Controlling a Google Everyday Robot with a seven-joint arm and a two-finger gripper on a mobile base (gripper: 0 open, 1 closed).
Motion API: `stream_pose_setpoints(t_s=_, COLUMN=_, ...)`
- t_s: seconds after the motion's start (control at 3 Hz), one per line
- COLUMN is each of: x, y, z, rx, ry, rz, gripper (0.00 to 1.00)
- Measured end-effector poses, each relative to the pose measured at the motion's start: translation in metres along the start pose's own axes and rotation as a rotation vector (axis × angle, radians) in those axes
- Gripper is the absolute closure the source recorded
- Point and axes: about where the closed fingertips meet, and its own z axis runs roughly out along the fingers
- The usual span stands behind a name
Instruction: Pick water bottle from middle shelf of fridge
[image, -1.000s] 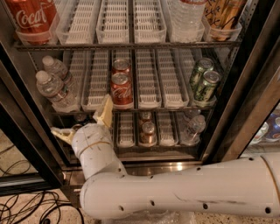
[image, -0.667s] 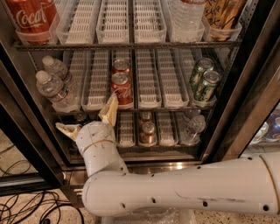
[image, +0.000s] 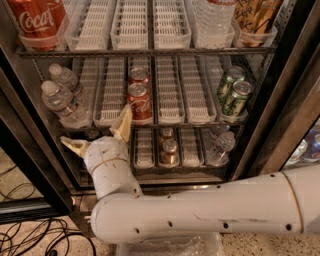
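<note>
Two water bottles stand at the left end of the middle shelf (image: 170, 95) of the fridge (image: 260, 125). The front water bottle (image: 60, 104) is clear and ribbed with a white cap. The second one (image: 67, 80) stands behind it. My gripper (image: 98, 135) is open and empty. It sits just below the shelf's front edge, below and to the right of the front bottle. One tan finger (image: 75, 146) points left and the other (image: 123, 125) points up in front of the Coke cans.
Two red Coke cans (image: 139, 97) and two green cans (image: 232, 95) share the middle shelf. The top shelf holds a Coke can (image: 37, 20) and a wide clear bottle (image: 215, 15). Brown cans (image: 169, 150) and a bottle (image: 220, 145) are below. The black-edged door (image: 30, 165) stands left, with cables (image: 30, 235) on the floor.
My gripper has moved only slightly. The fingers stay spread. The bottles and cans have not moved.
</note>
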Motion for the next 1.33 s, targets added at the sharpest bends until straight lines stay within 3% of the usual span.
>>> stream_pose_setpoints(t_s=0.67, x=-0.008, y=0.018, z=0.023, rx=0.039, ry=-0.084, rz=0.031, gripper=0.11)
stream_pose_setpoints(t_s=1.33, x=-0.014, y=0.030, z=0.031, rx=0.047, ry=-0.113, rz=0.061, gripper=0.19)
